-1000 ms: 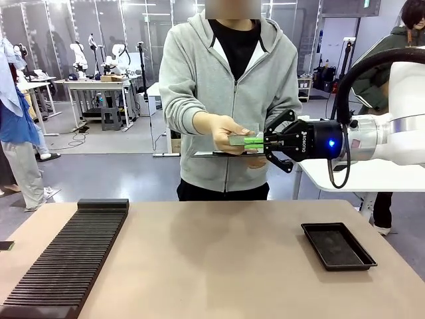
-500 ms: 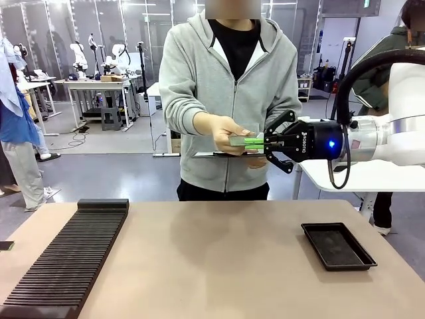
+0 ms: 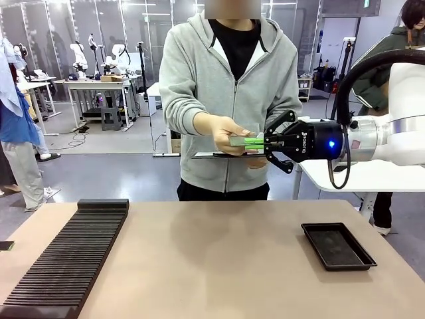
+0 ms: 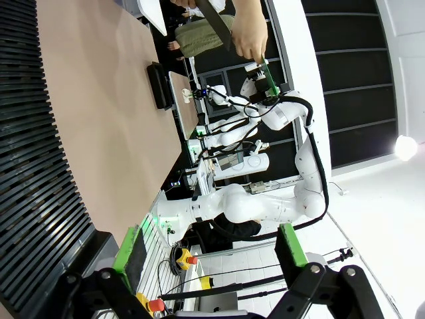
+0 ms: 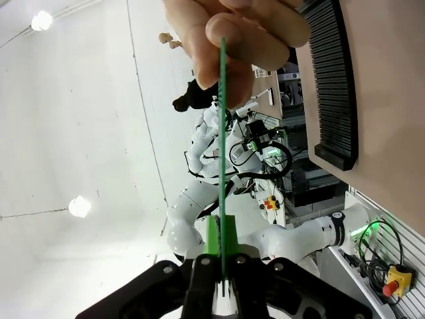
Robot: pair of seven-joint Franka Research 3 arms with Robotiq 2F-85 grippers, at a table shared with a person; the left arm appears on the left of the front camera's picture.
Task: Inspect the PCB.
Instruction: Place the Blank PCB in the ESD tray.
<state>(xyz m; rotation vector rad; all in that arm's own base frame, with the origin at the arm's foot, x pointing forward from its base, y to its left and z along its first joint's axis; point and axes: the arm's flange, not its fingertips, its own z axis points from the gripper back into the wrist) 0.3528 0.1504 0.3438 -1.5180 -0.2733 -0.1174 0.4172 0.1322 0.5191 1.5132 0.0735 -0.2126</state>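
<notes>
Pinching PCB (image 3: pixel 238 141): right fingers (image 3: pixel 253 139), person's hand (image 3: pixel 224 130) | tray (image 3: pixel 336 225), rack (image 3: pixel 66 262) on table (image 3: pixel 219 266)

PCB (image 3: pixel 236 140): thin flat green board, held level in mid-air well above the counter (image 3: pixel 219 266), edge-on as a fine line in the right wrist view, one end pinched in the person's hand (image 3: pixel 224 131), the other clamped between the fingers (image 3: pixel 255 138) of the right gripper (image 3: pixel 247 141).

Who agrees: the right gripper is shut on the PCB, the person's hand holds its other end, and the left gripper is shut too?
Wrong on the left gripper: it is open, jaws wide apart in the left wrist view. The right gripper is shut on the PCB, and the person's hand holds its other end.
</notes>
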